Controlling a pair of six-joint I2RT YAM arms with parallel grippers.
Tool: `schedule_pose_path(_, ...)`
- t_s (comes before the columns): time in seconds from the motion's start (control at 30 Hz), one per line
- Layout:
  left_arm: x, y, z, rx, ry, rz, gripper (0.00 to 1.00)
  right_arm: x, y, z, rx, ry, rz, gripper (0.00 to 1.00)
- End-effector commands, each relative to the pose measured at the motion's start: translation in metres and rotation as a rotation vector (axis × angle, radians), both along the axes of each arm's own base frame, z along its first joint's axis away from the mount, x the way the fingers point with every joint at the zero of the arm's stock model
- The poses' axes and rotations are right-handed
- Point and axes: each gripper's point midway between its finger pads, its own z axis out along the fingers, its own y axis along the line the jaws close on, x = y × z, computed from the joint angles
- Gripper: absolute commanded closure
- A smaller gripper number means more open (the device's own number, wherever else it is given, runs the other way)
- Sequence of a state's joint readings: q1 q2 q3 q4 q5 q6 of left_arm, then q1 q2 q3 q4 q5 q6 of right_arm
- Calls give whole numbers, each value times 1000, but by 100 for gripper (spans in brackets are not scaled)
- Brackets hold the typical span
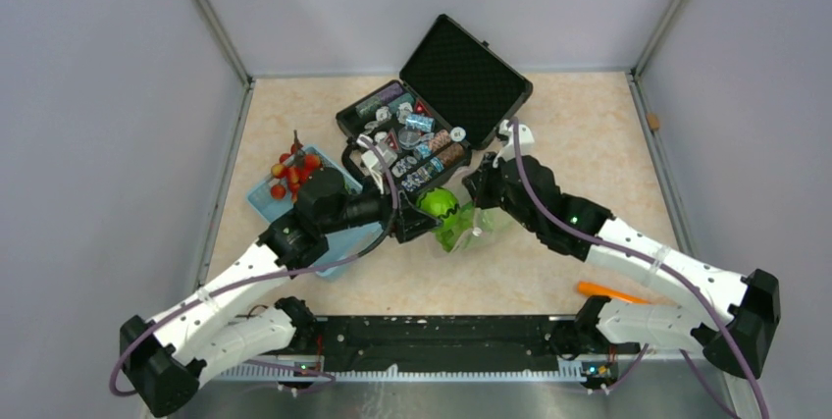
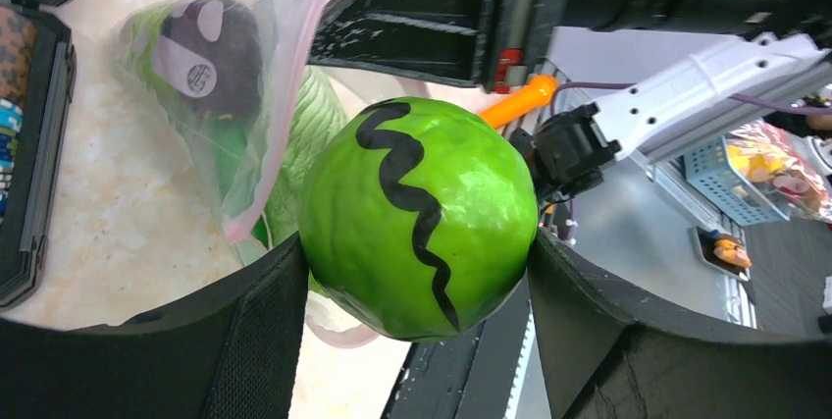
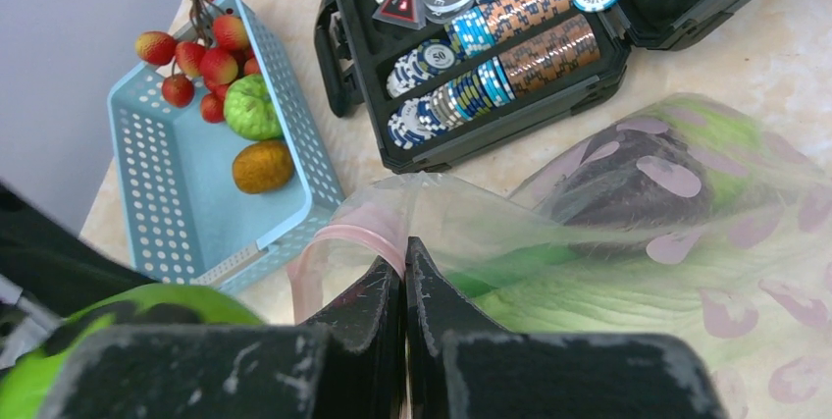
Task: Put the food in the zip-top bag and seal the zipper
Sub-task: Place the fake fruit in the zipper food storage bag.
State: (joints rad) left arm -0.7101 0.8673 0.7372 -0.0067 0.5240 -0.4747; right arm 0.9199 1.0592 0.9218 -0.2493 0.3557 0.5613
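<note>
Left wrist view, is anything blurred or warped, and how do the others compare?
Left wrist view: the green ball is sharp with small highlights, the dark left fingers bow from lens distortion. Right wrist view: the near right fingers are soft, the black case crisp, the zip-top bag slightly shiny. Top external view: even light, faint shadows.

Overhead looking down, close wrist views sharing zip-top bag [image 3: 638,242]

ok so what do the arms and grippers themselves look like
The left arm and right arm have white shells with small dark screw holes, black joints and black wrist ends. A purple cable runs along each. The right gripper has flat black fingers, scuffed whitish; the left gripper has broad black fingers, one with a textured pad.
</note>
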Motion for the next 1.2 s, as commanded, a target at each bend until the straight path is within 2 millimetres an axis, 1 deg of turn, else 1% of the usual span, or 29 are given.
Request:
schedule_pose_path(0.0, 16, -12, 5, 5, -46, 36, 56, 1, 13, 41, 100, -61, 28, 100)
schedule_pose_path(0.07, 26, -14, -5, 47, -30, 85, 56, -1, 14, 45, 114, -64, 42, 100)
schedule_pose_path(0.13, 33, -16, -11, 69, -21, 103, 55, -3, 15, 48, 129, -72, 53, 100)
schedule_pose_path(0.27, 40, -21, -12, 68, 6, 138, 57, -6, 18, 53, 147, -76, 76, 100)
schedule_pose_path(0.37, 48, -18, -15, 91, -2, 214, 58, -9, 23, 56, 161, -74, 106, 100)
schedule_pose_path(0.4, 50, -14, -21, 116, 10, 238, 58, -11, 25, 58, 168, -74, 120, 100)
schedule_pose_path(0.53, 58, -4, -26, 148, 17, 320, 57, -16, 34, 62, 214, -73, 162, 99)
schedule_pose_path(0.6, 58, -4, -26, 153, 13, 325, 55, -18, 37, 63, 245, -71, 177, 99)
schedule_pose_path(0.77, 55, -15, -32, 198, 32, 298, 53, -19, 42, 74, 286, -87, 192, 99)
schedule_pose_path(0.83, 50, -24, -31, 186, 34, 274, 52, -17, 42, 75, 268, -88, 188, 99)
schedule_pose_path(0.9, 47, -28, -28, 177, 18, 265, 47, -15, 39, 74, 247, -88, 173, 100)
schedule_pose_path(0.97, 46, -30, -25, 170, -2, 257, 40, -13, 35, 72, 238, -89, 155, 100)
schedule_pose_path(1.07, 47, -30, -22, 180, -26, 247, 34, -12, 28, 71, 241, -94, 125, 100)
schedule_pose_path(1.13, 46, -30, -21, 183, -28, 244, 27, -12, 23, 71, 238, -99, 106, 100)
schedule_pose_path(1.17, 44, -30, -21, 178, -29, 235, 26, -11, 20, 70, 235, -99, 94, 100)
